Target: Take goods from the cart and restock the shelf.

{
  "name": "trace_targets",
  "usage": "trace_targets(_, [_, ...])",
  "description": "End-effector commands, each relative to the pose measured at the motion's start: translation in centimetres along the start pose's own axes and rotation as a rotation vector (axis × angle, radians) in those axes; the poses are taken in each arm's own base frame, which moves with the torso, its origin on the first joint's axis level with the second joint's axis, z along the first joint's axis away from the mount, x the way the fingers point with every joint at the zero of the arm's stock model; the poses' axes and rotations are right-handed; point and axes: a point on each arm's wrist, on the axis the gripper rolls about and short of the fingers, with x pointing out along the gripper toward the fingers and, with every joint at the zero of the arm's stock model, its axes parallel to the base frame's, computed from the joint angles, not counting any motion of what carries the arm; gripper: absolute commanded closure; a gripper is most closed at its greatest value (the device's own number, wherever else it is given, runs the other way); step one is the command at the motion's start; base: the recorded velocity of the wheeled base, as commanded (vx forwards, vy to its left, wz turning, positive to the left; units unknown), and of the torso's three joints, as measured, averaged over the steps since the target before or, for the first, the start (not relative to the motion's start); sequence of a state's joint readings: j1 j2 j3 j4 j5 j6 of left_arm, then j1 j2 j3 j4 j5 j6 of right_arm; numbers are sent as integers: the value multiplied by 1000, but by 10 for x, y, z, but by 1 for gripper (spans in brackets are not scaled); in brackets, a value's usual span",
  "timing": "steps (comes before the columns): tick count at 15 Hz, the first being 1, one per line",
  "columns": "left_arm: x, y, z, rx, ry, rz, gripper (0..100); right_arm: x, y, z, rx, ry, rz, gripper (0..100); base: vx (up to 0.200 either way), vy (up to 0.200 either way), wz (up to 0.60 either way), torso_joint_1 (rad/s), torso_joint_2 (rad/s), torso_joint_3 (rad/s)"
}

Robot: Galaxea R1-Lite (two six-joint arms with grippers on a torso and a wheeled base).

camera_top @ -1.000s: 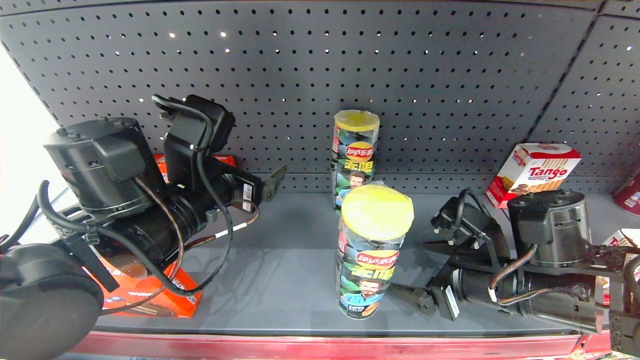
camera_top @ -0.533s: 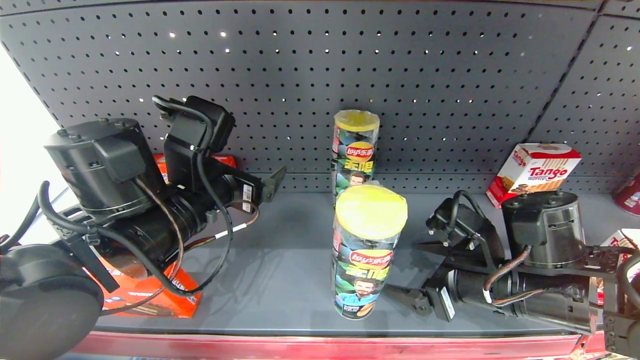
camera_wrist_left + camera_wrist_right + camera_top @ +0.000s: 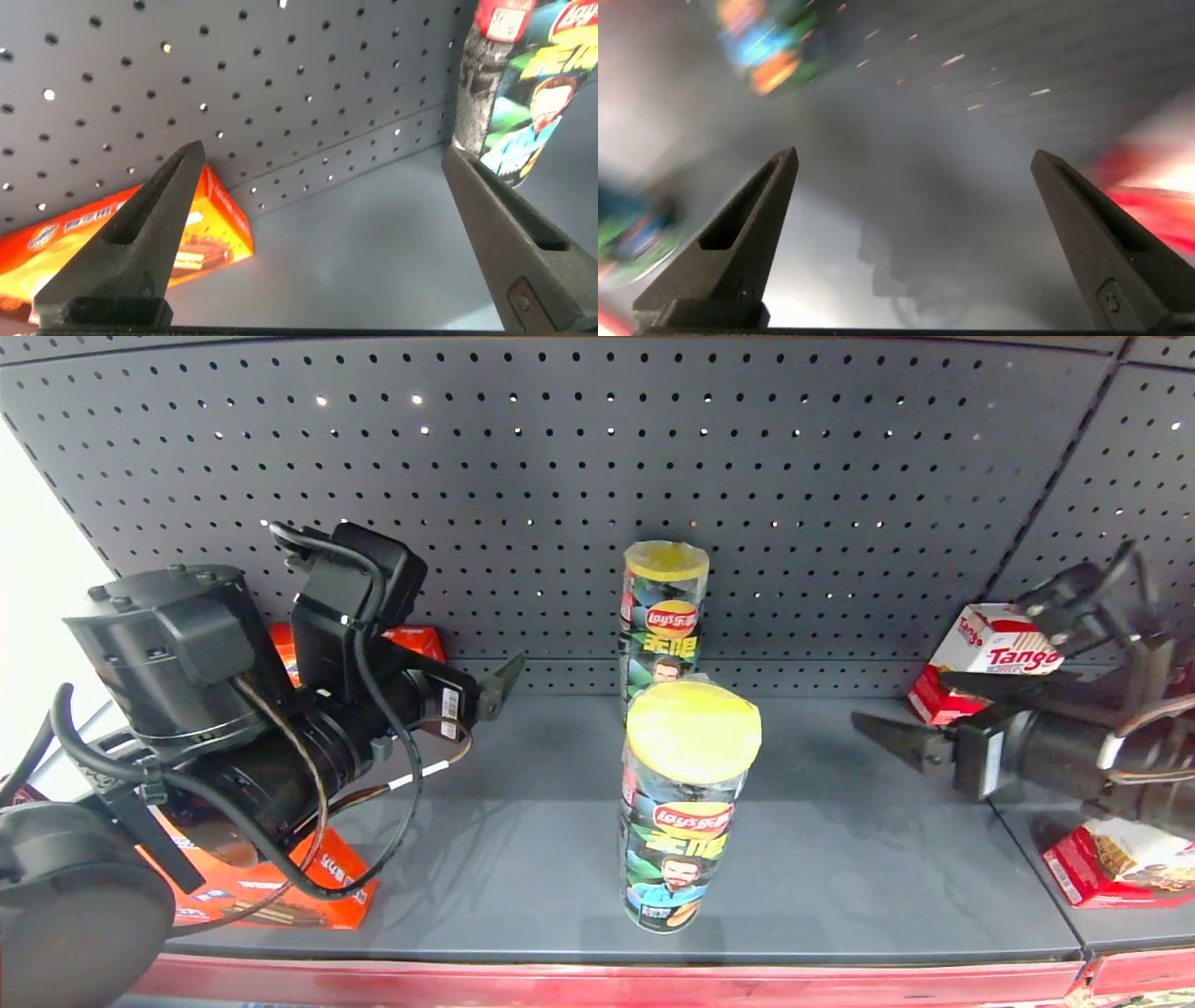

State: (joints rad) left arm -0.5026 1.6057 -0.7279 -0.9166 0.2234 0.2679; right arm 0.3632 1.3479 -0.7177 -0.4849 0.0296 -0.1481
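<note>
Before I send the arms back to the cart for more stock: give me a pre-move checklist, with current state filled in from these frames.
1. Front can upright on the shelf, free of both claws: ok.
2. Right claw open and empty: ok.
3. Left claw open and empty: ok.
4. Front can lined up before the rear can: ok. Whether the two touch: cannot tell.
5. Front can fully on the shelf, though near its front lip: ok.
6. Right claw clear of the wafer box behind it: cannot tell, since they overlap in the head view.
</note>
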Motion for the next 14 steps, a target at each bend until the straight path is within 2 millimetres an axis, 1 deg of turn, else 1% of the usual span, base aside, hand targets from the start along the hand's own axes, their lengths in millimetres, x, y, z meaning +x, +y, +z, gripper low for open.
trace_targets(1, [-5,2,0,0,-1,2,0,-70,-30,25,11,-185,-208,0,0,0,0,0,0,0])
trace_targets(2, [-7,2,0,0,-1,2,0,-87,-33,23,13,-207,-256,0,0,0,0,0,0,0])
trace_targets(3, [-11,3,0,0,-1,2,0,-115,-30,13,9,-241,-331,0,0,0,0,0,0,0])
trace_targets(5, [-17,5,1,-2,-6,5,0,-159,-13,-11,9,-302,-400,0,0,0,0,0,0,0])
trace_targets(7, [-17,5,1,-3,-6,3,0,-189,-1,-32,10,-314,-428,0,0,0,0,0,0,0])
trace_targets(9, [-17,4,2,-3,-10,3,0,-217,17,-73,30,-251,-387,0,0,0,0,0,0,0])
trace_targets(11, [-17,5,2,-4,-11,3,0,-232,32,-132,68,-174,-375,0,0,0,0,0,0,0])
trace_targets(12, [-19,5,4,-5,-18,5,0,-225,34,-153,108,-147,-377,0,0,0,0,0,0,0])
trace_targets(13, [-20,6,6,-6,-23,5,0,-220,33,-158,120,-171,-379,0,0,0,0,0,0,0])
trace_targets(14, [-22,6,7,-8,-29,5,0,-213,34,-172,120,-165,-370,0,0,0,0,0,0,0])
